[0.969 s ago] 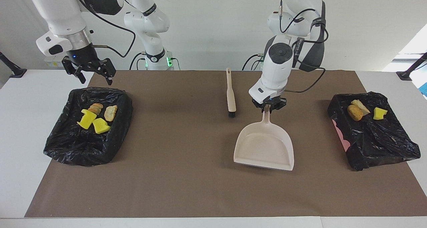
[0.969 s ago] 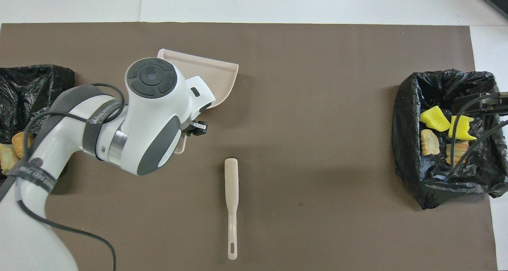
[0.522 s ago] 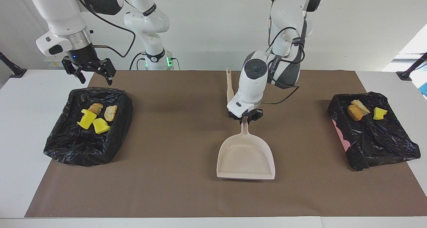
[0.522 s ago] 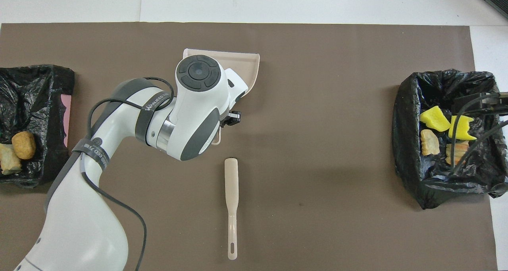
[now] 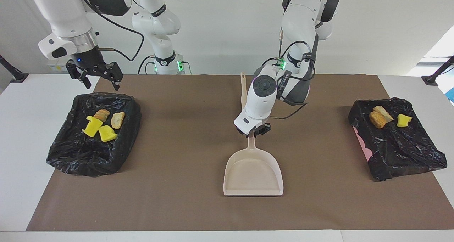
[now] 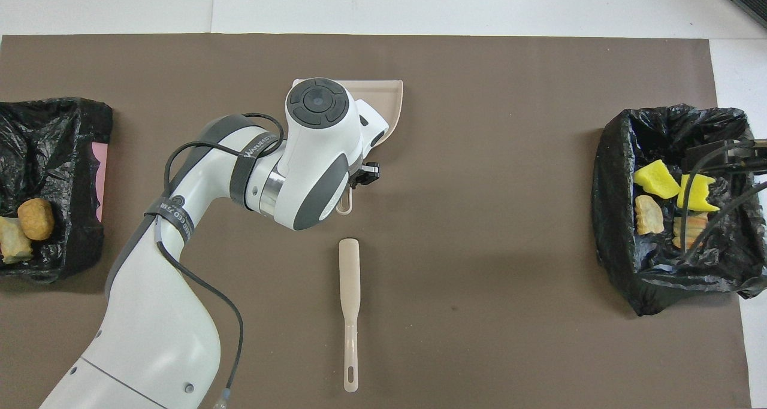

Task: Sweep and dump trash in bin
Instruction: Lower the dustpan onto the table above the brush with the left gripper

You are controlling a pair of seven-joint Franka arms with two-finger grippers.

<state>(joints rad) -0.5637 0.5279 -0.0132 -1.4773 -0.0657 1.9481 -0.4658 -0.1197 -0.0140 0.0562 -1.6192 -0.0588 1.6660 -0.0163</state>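
Holding our right pincer [image 5: 95, 78] apart above the bin [image 5: 64, 153] containing four trash pieces [image 5: 101, 123], we are carrying the empty dustpan [image 5: 253, 174], clamped in our left pincer [image 5: 252, 131], back mid-bench from the second bin [image 5: 408, 153]; sweeping seems complete.

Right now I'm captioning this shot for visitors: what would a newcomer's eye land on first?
The left gripper draws the eye, shut on the handle of the empty beige dustpan in the middle of the brown mat. Next come the two black-lined bins, one at the right arm's end and one at the left arm's end, holding the yellow and tan trash. The open right gripper waits above its bin.
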